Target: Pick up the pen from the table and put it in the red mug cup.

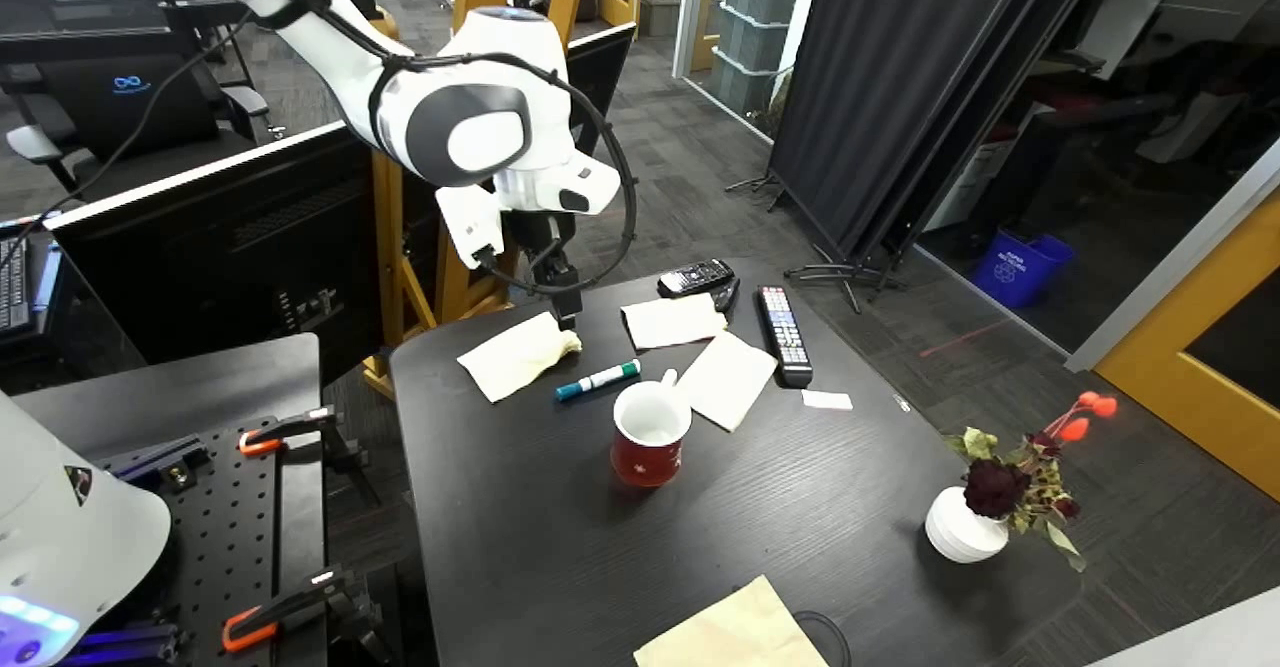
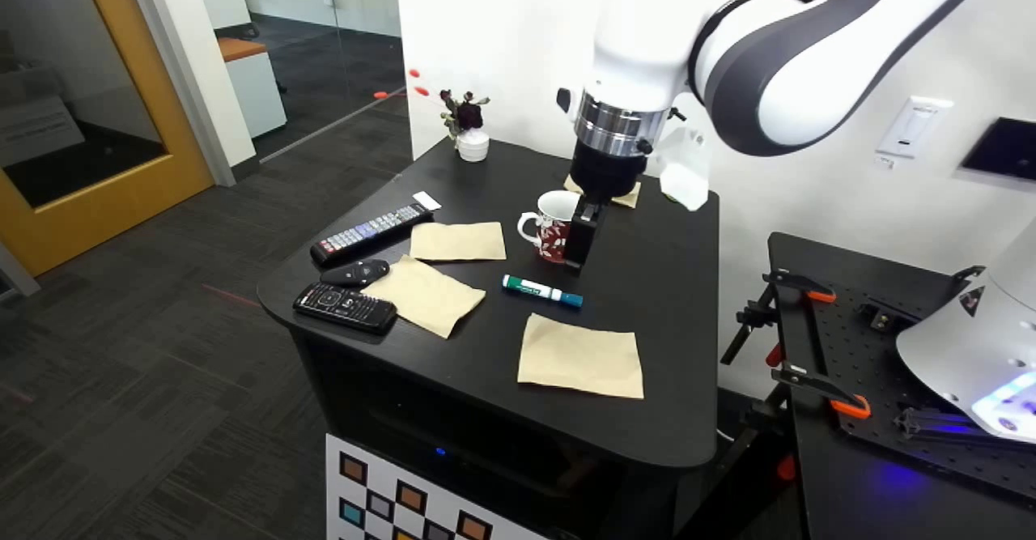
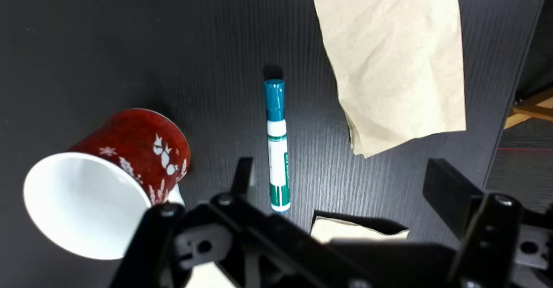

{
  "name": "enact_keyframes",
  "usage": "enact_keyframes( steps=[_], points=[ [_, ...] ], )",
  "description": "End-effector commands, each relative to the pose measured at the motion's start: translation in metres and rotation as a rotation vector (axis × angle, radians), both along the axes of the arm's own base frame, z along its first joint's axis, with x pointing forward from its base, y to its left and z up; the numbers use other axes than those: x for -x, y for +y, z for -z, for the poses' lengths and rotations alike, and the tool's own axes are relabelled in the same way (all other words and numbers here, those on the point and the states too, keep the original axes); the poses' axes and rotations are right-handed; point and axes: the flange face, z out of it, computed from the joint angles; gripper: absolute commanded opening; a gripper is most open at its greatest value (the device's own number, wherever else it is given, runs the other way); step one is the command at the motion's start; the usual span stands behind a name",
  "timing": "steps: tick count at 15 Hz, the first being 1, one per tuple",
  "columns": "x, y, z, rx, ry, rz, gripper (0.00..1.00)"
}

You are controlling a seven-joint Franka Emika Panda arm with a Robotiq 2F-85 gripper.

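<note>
The pen (image 3: 277,150) lies flat on the counter (image 3: 207,55), between the mug (image 3: 140,143) and a paper sheet (image 3: 397,72), apart from both. Green print runs lengthwise on its barrel; the letters cannot be read. The pen has a glossy teal-blue cap, a white barrel with a thin green ring beside the cap, and a green block near the opposite end. In the wrist view, the cap points toward the top.

The end effector (image 3: 343,175) is spread: its fingers stand wide apart. In the wrist view, the pen appears between them, nearer the finger on the mug's side. In an exterior view, the end effector covers part of the mug.

The mug stands upright. Its outside is red with white snowflake and plant motifs; its inside is white.

Further out, a long remote (image 2: 372,234) lies near the counter's edge, and a short remote (image 2: 344,307) lies near another sheet (image 2: 425,295); key legends are too small to read. A white vase (image 1: 965,527) with flowers (image 1: 1000,487) stands well apart from the mug.

Beyond the counter, a blue bin (image 1: 1020,269) bears a white recycling symbol and small lettering, apparently including RECYCLING. A black chair (image 1: 125,112) bears a blue looped logo; the wording below it is illegible.
</note>
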Motion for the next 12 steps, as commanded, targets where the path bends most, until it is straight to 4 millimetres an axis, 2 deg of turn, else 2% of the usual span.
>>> enact_keyframes(
  steps=[1, 6, 12],
  points=[
    [-0.023, -0.006, 0.018, 0.002, -0.017, 0.023, 1.0],
    [-0.042, -0.022, 0.041, -0.025, -0.031, 0.019, 1.0],
    [-0.053, -0.032, 0.065, -0.047, 0.006, 0.003, 1.0]
  ],
)
